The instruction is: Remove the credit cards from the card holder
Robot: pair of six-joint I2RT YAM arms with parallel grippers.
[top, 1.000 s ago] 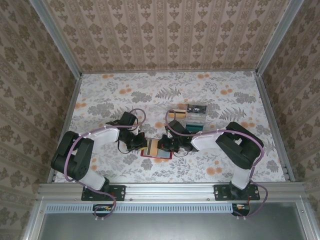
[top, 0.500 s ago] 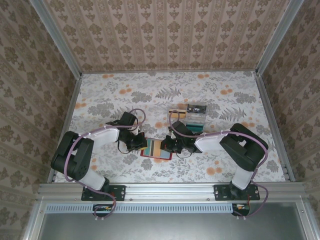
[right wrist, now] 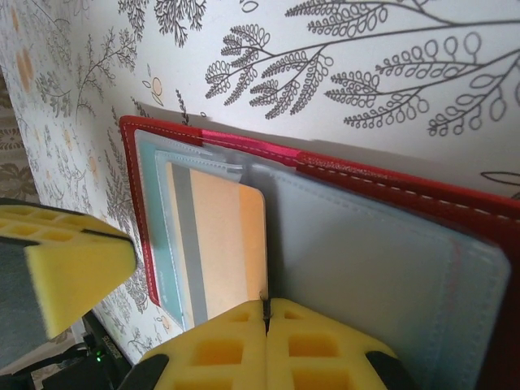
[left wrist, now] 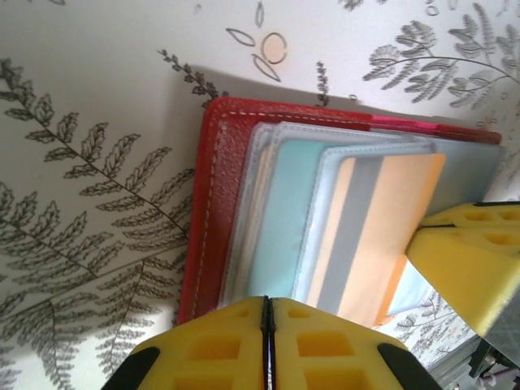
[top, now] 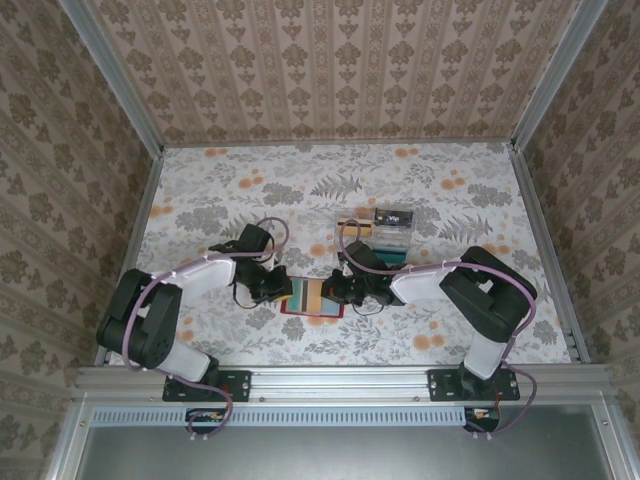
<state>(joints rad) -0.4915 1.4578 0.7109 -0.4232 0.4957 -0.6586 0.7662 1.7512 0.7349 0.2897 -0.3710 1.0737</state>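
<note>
**Bearing on the open card holder**

Slightly opening the jaws of the left gripper (left wrist: 268,329) at the left end of the red card holder (left wrist: 210,203). Resting the right gripper (right wrist: 266,325), jaws pressed together, at the holder's right end, just beside a tan card (left wrist: 382,227) tucked in the holder's pocket. Leaving a black card (top: 393,215) lying beyond the holder's far right corner.

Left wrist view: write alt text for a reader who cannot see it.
An open red card holder lies on a fern-print table, a tan-gold card with a grey stripe jutting from its pocket over a teal card. The left gripper, yellow pads nearly shut, sits at the bottom edge; the right gripper meets the tan-gold card's corner.
</note>
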